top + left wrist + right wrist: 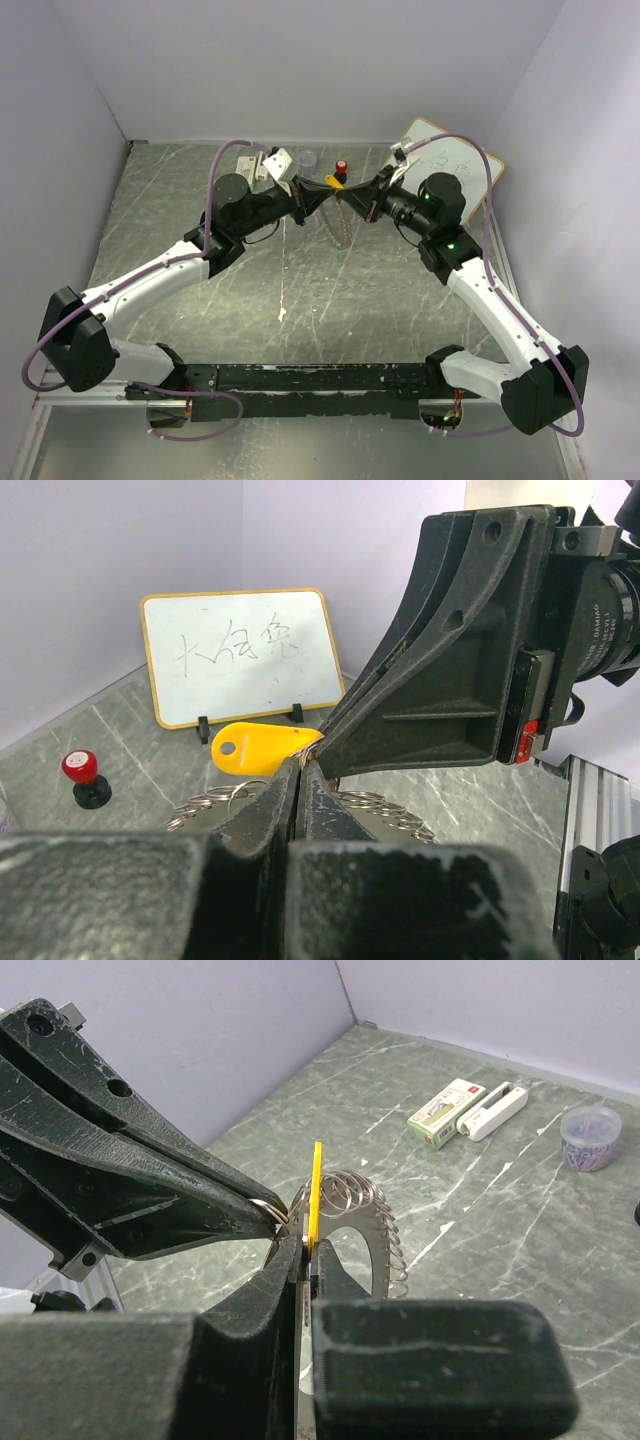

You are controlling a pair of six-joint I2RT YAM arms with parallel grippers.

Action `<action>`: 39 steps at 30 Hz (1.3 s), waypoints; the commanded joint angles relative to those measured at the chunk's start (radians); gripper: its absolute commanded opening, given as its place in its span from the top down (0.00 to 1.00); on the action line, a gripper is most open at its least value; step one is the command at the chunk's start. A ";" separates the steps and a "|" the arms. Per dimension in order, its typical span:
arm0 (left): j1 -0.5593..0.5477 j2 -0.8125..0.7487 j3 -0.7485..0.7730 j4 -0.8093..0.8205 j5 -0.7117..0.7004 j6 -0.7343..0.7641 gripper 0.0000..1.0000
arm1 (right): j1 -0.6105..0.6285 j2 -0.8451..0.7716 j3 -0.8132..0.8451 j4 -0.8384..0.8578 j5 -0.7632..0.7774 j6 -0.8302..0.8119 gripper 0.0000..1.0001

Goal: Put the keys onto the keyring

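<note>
The left claw (265, 1211) is clamped on the keyring (372, 1222), hanging it clear of the table (480, 1210). The right claw (305, 1252) pinches the yellow key (316, 1188) edge-on at its rim (for threading, I'd guess).

You're clearly running this in a robot lab test cell, not anyone's home: plain pale walls (300, 60) box in a marble-look tabletop (200, 300). The left arm (150, 285) and right arm (500, 315) sit bolted on a black rail (320, 378), and there's a little handwritten whiteboard (240, 655) propped at the back.
</note>
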State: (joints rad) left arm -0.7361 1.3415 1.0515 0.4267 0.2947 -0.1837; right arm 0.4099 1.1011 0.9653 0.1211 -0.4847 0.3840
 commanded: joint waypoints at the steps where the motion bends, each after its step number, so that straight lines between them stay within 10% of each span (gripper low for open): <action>1: 0.011 -0.078 0.016 0.112 -0.068 0.017 0.93 | -0.007 -0.002 0.029 -0.073 0.032 -0.036 1.00; 20: 0.011 -0.095 0.015 0.125 0.001 0.054 0.93 | -0.008 0.050 0.135 -0.107 0.058 -0.078 1.00; 26: 0.013 -0.209 -0.086 0.056 -0.177 0.058 0.24 | -0.009 0.120 0.339 -0.264 0.099 -0.187 1.00; 39: 0.022 -0.326 -0.135 -0.063 -0.214 0.072 0.21 | -0.010 0.150 0.474 -0.324 0.138 -0.237 1.00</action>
State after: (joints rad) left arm -0.7212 1.0183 0.9325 0.3889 0.0891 -0.1085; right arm 0.4030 1.2472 1.3746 -0.2050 -0.3645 0.1814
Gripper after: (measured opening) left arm 0.787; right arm 0.017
